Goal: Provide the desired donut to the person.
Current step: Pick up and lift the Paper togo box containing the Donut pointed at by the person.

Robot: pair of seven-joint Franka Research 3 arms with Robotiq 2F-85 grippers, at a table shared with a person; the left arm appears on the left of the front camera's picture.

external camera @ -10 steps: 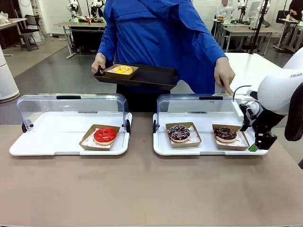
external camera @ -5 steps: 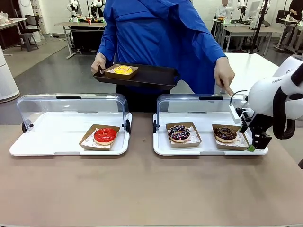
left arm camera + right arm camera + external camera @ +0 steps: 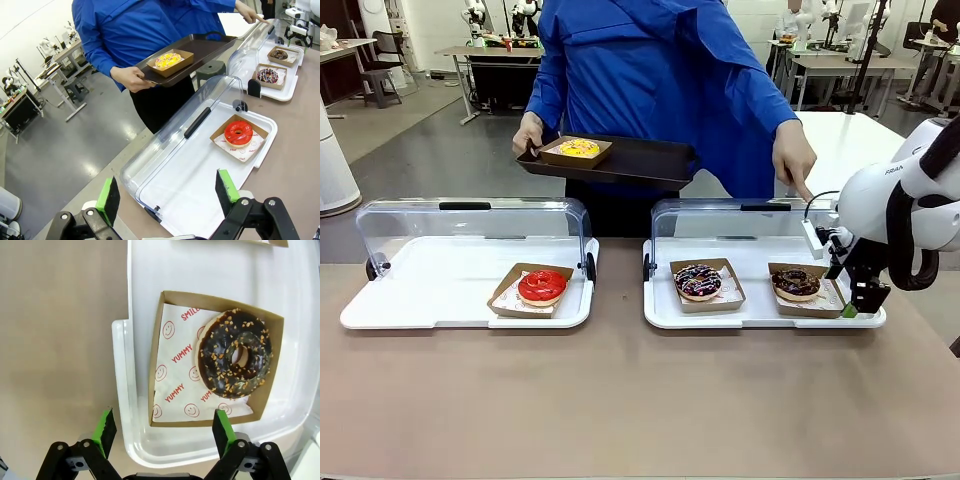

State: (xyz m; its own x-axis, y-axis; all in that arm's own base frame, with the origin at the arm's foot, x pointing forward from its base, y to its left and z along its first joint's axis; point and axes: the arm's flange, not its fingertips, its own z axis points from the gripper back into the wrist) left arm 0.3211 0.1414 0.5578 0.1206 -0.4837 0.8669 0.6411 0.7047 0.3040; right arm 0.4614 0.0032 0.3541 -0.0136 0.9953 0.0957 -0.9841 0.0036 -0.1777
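Right gripper [image 3: 163, 426] is spread wide, empty, hanging over the tray's [image 3: 134, 290] near right corner. The nutty chocolate donut [image 3: 215, 360] sits in its carton [image 3: 155, 365] just past the fingertips. Light, soft, sticky icing, so I'd pinch the carton's stiff edge instead.

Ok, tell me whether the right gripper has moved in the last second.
Yes. The right gripper has edged slightly left, over the right corner of the white tray, toward the nut-topped donut.
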